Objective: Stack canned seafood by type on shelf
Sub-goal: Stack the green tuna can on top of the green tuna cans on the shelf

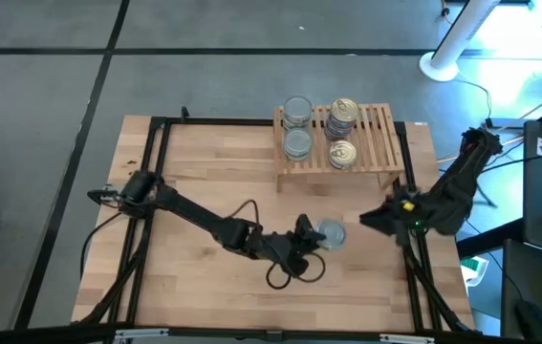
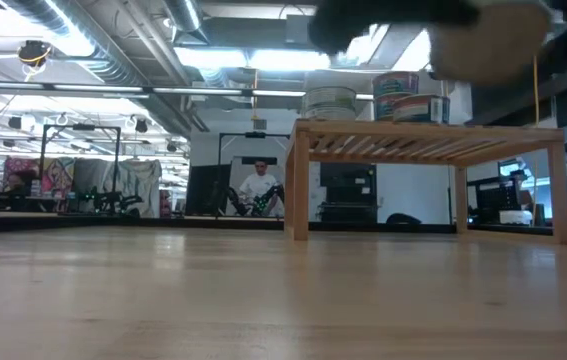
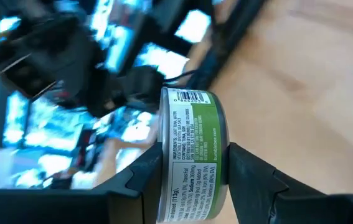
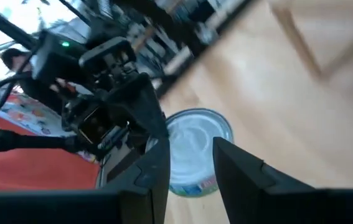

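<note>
Silver-topped tin [image 1: 331,234] clamped in left gripper [image 1: 314,235] mid-table; right gripper [image 1: 370,218] nearby, fingers parted, empty; shelf [image 1: 376,134] holds four stacks.

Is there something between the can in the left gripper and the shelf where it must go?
Nothing visible. The left gripper holds the can in front of the shelf, with bare table between. The right gripper is moving beside the can, not in its path.
</note>
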You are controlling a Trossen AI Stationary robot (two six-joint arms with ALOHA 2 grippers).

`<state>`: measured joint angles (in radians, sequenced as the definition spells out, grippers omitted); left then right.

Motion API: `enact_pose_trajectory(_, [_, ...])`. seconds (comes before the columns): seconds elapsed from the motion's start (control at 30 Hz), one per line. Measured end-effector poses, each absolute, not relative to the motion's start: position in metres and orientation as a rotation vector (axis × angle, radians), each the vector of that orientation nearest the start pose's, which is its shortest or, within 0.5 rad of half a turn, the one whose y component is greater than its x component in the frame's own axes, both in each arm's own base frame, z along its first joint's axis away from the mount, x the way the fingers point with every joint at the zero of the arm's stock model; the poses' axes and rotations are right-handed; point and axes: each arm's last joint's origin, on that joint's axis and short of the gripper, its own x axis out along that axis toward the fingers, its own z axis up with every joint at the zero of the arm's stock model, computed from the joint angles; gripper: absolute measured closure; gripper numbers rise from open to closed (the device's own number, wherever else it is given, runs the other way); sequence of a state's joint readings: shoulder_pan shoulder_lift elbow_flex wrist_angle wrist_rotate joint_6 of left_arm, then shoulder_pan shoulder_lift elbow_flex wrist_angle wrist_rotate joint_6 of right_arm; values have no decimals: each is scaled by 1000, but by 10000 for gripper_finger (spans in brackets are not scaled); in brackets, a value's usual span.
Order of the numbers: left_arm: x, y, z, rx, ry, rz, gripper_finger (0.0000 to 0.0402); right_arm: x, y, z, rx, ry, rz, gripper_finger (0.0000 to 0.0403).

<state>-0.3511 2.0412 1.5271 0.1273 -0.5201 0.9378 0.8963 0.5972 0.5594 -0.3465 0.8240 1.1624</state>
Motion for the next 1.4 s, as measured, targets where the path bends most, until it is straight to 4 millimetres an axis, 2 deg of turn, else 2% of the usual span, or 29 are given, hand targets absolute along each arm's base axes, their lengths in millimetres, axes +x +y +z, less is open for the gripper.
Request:
enact_pose_trajectory(0.17, [432,-131,271,1137,442,117,260,82,66,301,711,114,-56,281])
enact_pose_trajectory(0.27, [424,-117,293,1145,453,192,260,72,51,310,630,31,-115,281])
enact_pose_trajectory(0.4, [413,-89,322,1128,480,295,260,60,34,314,536,-32,-202,281])
enact_pose_trajectory(0.5, [408,-64,331,1123,539,368,260,53,24,313,431,-51,-287,281])
enact_pose_trajectory(0.6, [403,-37,341,1100,567,431,260,47,15,311,374,-43,-295,281])
enact_pose_trajectory(0.73, [404,-2,340,1082,634,497,260,39,7,302,308,-1,-255,281])
enact_pose_trajectory(0.87, [403,18,332,1067,720,509,260,34,0,293,286,40,-249,281])
enact_pose_trajectory(1.23, [400,41,325,1019,765,450,260,32,-2,280,197,109,-267,281])
enact_pose_trajectory(1.4, [399,44,323,993,778,443,260,38,6,263,178,132,-274,281])
